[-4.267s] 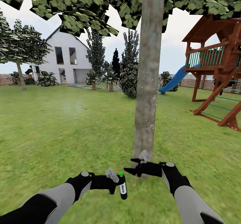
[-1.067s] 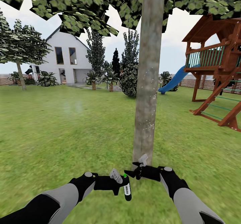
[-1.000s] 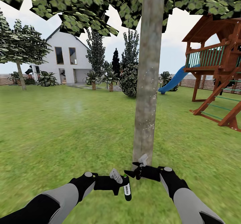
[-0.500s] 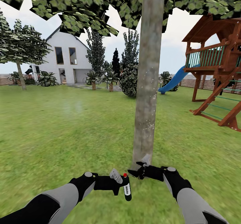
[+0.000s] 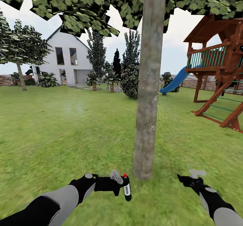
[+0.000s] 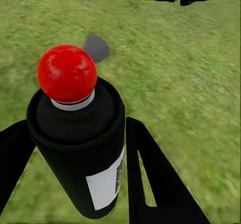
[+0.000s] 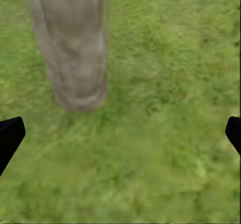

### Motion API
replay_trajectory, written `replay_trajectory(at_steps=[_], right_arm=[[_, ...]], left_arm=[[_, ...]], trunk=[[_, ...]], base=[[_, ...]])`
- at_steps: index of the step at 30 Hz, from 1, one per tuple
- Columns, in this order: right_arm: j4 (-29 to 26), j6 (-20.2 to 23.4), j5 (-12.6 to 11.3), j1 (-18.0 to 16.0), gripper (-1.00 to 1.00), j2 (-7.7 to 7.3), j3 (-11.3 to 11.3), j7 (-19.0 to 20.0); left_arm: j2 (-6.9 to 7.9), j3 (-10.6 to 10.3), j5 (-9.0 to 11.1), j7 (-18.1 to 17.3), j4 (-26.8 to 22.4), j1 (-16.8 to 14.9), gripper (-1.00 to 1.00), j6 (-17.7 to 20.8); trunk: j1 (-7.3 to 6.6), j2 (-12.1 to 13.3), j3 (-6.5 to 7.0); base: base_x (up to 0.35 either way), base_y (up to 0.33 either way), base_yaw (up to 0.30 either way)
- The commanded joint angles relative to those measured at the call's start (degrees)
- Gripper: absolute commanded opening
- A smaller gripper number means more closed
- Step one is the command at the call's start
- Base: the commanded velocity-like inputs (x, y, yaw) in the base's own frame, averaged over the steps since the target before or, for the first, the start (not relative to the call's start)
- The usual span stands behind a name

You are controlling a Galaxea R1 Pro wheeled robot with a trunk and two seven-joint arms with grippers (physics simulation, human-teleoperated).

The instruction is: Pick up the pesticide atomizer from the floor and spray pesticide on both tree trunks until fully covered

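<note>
Both arms have pale grey forearm shells that darken to black near the elbow, each ending in a black wrist with a small grey round cap. The left gripper [image 5: 123, 184] and right gripper [image 5: 184, 178] are matte black with slim, tapering jaws.

The atomizer [image 6: 80, 153] looks like matt black plastic with a white paper-ish label, and the knob on top is glossy red with a highlight on it. Left gripper [image 6: 75, 184] fingers [image 6: 150, 179] are flat matt black, plastic by the look. Trunk [image 5: 148, 84] is rough, mottled grey-brown bark with pale flecks. Lawn [image 5: 67, 128] is a blotchy matt green. Playset [image 5: 219, 67] is reddish-brown stained wood, and its slide [image 5: 173, 82] is smooth blue plastic.
</note>
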Motion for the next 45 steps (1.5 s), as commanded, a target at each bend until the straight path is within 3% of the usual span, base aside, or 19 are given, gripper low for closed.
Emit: replay_trajectory(at_steps=[1,2,5,12,13,15,18,19,21,22,26,34,45], right_arm=[[1.5,-1.7,0.0,3.1,1.00,-0.56,-0.2,-5.9],[3.1,-2.9,0.0,5.8,1.00,-0.98,-0.4,-8.6],[8.1,-4.1,0.0,10.1,1.00,-1.32,-0.5,-10.9],[12.0,-4.5,-0.1,11.5,1.00,-0.97,-0.3,-11.5],[12.0,-4.5,-0.1,11.5,1.00,-0.96,-0.3,-11.5],[12.0,-4.8,-0.2,11.5,1.00,-0.90,-0.3,-11.5],[12.3,-8.8,-0.2,11.5,1.00,-0.83,-0.5,-11.5],[12.3,-9.0,-0.2,11.5,1.00,-0.72,-0.5,-11.5],[12.9,-9.1,-0.1,11.5,1.00,-0.70,-0.5,-11.5],[14.7,-9.2,-0.1,11.5,1.00,-0.77,-0.5,-11.6],[18.1,-9.2,0.0,11.5,1.00,-0.85,-0.4,-11.6],[18.7,-9.2,0.0,11.5,1.00,-0.80,-0.4,-11.6],[20.8,-9.2,0.1,11.6,1.00,-0.77,-0.3,-11.6]], left_arm=[[0.09,0.1,0.0,2.6,0.0,0.0,-1.00,-0.1],[0.14,0.1,0.0,5.1,0.0,0.0,-1.00,-0.1],[0.55,0.1,0.0,7.6,-0.1,0.0,-1.00,-0.1],[2.68,0.2,0.3,9.3,-0.1,0.0,-1.00,-0.1],[2.79,0.2,0.3,11.1,-0.1,0.0,-1.00,-0.1],[2.86,0.2,0.3,18.5,-0.1,0.0,-1.00,-0.1],[2.91,0.2,0.4,26.5,0.0,0.0,-1.00,-0.1],[2.91,0.2,0.4,32.1,0.0,0.0,-1.00,-0.1],[2.93,0.3,0.4,38.6,0.0,0.0,-1.00,-0.1],[2.96,0.3,0.4,40.1,0.0,0.0,-1.00,-0.2],[2.81,0.3,0.4,41.1,0.1,0.0,-1.00,-0.2],[2.74,0.3,0.4,41.2,0.1,1.8,-1.00,-0.2],[2.74,0.3,0.4,41.3,0.1,1.9,-1.00,-0.1]], trunk=[[0.00,0.0,0.01],[0.00,0.0,0.01],[0.00,0.0,0.01],[0.00,0.0,0.01],[0.00,0.0,0.01],[0.00,0.0,0.01],[0.00,0.0,0.01],[0.00,0.0,0.01],[0.00,0.0,0.01],[0.00,0.0,0.01],[0.00,0.0,0.01],[0.00,0.0,0.01],[0.00,0.0,-0.58]], base=[[0.000,0.000,0.000],[0.000,0.000,0.000],[0.000,0.000,0.000],[0.000,0.000,0.000],[0.000,0.000,0.000],[0.000,0.000,0.000],[0.000,0.000,0.000],[0.000,0.000,0.000],[0.000,0.000,0.000],[0.000,0.000,0.000],[-0.004,0.000,0.000],[-0.268,0.000,0.000],[-0.346,0.000,0.000]])
